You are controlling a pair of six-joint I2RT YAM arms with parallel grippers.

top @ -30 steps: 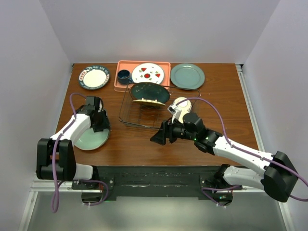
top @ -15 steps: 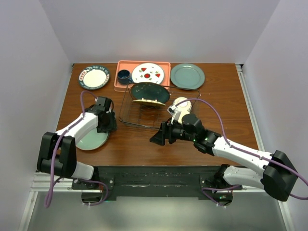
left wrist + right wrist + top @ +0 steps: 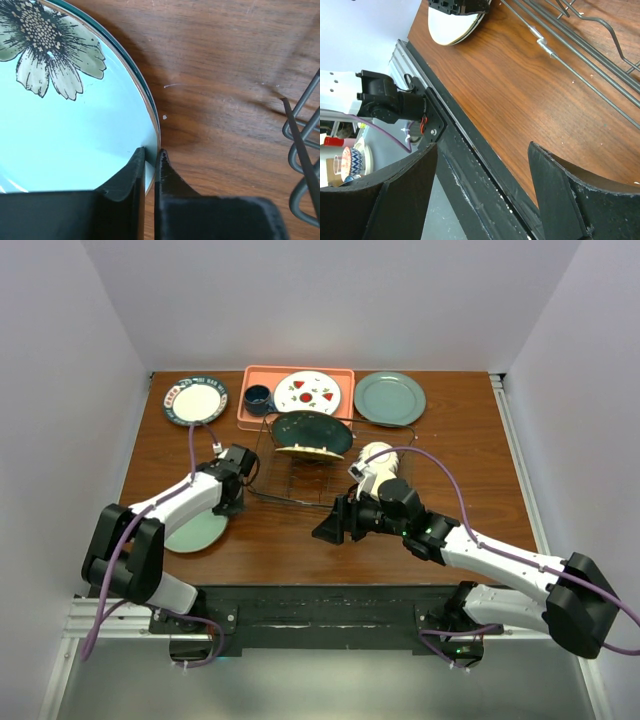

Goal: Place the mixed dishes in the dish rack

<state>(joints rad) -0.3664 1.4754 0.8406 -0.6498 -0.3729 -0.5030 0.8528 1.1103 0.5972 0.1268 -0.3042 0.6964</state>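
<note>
Left wrist: left gripper (image 3: 151,154) pinches the rim of the half-cropped flower-marked plate (image 3: 75,125); right gripper (image 3: 482,150) spread.

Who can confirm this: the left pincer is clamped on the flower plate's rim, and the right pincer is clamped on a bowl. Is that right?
Not quite. The right pincer is open and holds nothing; the right wrist view shows only bare table in its gap. The rest stands: the left pincer is clamped on the flower plate's rim.
</note>
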